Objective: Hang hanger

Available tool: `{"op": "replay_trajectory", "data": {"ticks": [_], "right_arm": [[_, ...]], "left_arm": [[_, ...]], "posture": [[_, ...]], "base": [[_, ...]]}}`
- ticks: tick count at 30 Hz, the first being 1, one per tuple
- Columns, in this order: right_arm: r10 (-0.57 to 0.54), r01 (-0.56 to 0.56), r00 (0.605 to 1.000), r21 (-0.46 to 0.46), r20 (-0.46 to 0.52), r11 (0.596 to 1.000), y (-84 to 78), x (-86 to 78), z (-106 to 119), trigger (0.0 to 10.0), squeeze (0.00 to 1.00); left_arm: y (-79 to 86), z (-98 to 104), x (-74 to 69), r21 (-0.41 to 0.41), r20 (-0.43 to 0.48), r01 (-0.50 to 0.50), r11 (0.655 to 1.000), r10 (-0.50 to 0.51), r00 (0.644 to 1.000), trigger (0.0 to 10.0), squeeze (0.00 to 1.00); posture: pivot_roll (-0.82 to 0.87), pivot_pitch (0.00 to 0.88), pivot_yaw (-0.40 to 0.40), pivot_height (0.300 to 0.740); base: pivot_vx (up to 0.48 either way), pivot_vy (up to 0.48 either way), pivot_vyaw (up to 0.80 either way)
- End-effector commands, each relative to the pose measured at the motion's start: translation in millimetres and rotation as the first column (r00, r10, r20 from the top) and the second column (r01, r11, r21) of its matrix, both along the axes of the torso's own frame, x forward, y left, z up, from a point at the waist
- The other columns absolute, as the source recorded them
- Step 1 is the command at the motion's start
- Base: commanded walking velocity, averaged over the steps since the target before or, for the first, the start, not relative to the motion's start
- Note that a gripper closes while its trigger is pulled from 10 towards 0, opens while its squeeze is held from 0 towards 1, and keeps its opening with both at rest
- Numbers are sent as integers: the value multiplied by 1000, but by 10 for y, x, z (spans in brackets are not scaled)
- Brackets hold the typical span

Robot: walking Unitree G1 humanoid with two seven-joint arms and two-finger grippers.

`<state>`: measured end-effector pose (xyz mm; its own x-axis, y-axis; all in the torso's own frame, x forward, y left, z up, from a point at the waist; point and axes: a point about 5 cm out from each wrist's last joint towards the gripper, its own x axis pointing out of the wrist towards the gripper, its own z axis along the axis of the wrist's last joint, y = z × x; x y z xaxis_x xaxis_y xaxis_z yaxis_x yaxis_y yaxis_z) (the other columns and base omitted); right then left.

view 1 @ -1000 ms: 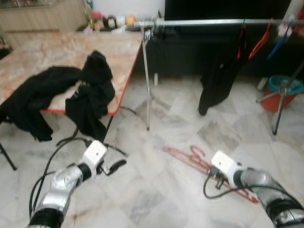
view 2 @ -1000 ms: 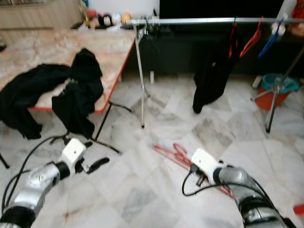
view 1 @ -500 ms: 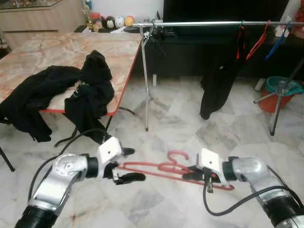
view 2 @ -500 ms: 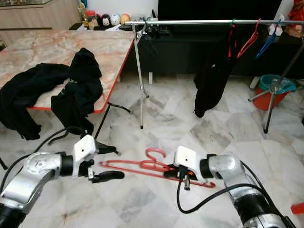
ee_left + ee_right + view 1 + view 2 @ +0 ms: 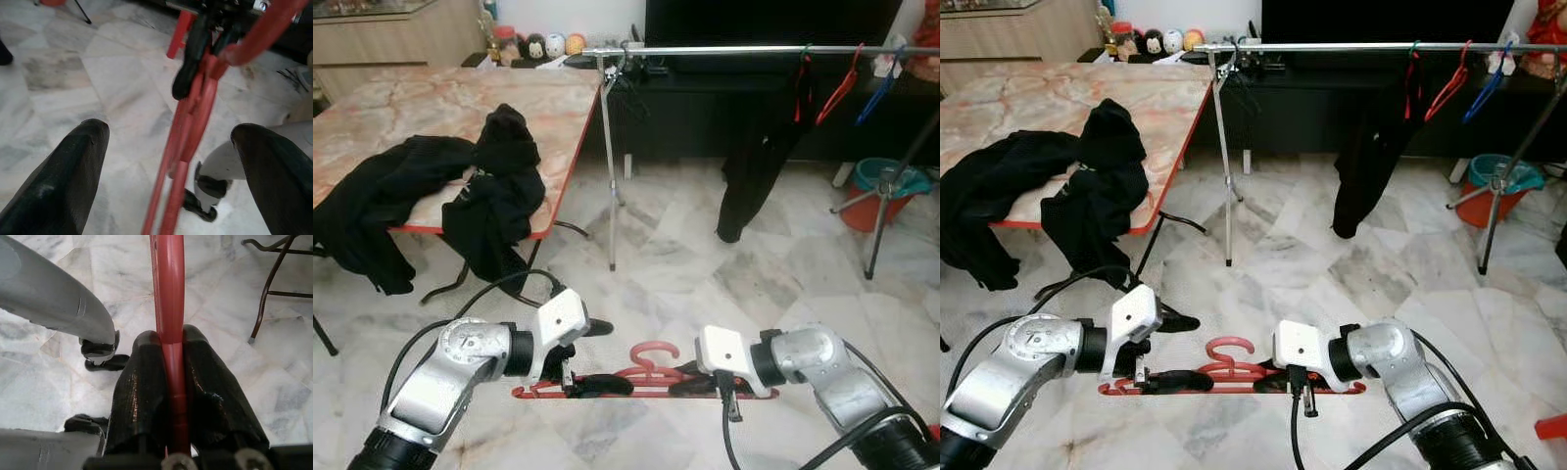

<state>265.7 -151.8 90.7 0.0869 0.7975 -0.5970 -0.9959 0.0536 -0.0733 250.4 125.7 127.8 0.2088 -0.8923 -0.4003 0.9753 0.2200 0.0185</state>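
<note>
Marble floor (image 5: 685,264); right gripper (image 5: 168,382) jaws clamp red hanger (image 5: 651,377); left gripper (image 5: 171,161) jaws spread around it.

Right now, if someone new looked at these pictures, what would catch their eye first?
The red hanger held level between both arms, well above the marble floor: the right gripper is clamped on its bar, the left gripper open around its other end. Behind, a steel clothes rail carries a black garment.

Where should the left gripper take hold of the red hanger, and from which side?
Grip the free end of the red hanger, coming in from the robot's left. It lies level, the right gripper pinches the other half, and the left gripper is open astride that end.
</note>
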Motion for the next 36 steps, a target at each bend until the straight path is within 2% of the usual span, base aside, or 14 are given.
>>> {"op": "replay_trajectory", "data": {"ticks": [1,9,14,15,17,18,36], "right_arm": [[31,-32,999,36,34,999,103,20,121,10000,0],[33,-34,998,29,50,999,158,43,118,10000,0],[36,-39,998,63,58,997,242,41,184,10000,0],[37,-41,998,66,59,997,255,37,198,10000,0],[38,-42,997,67,60,997,259,35,206,10000,0],[35,-39,997,70,63,997,270,39,224,10000,0],[21,-26,998,67,63,997,258,34,231,10000,0]], "left_arm": [[-49,37,-20,5,12,14,1000,-14,1000,10000,0],[-83,27,-9,15,17,9,1000,-9,1000,10000,0],[-106,32,4,27,19,1,1000,-2,1000,10000,0],[-113,33,3,29,18,2,1000,-3,1000,6039,0],[-119,32,4,34,21,3,999,-4,1000,6039,0],[-138,28,6,41,23,3,999,-3,1000,196,0],[-109,5,1,88,28,1,996,-3,1000,0,0]], "posture": [[144,0,-17,740],[147,0,-17,740],[145,0,-15,740],[145,0,-15,740],[144,0,-15,740],[144,0,-14,740],[145,0,-12,740]], "base": [[0,0,0],[0,0,0],[0,0,0],[0,0,0],[0,0,0],[0,0,0],[0,0,0]]}}
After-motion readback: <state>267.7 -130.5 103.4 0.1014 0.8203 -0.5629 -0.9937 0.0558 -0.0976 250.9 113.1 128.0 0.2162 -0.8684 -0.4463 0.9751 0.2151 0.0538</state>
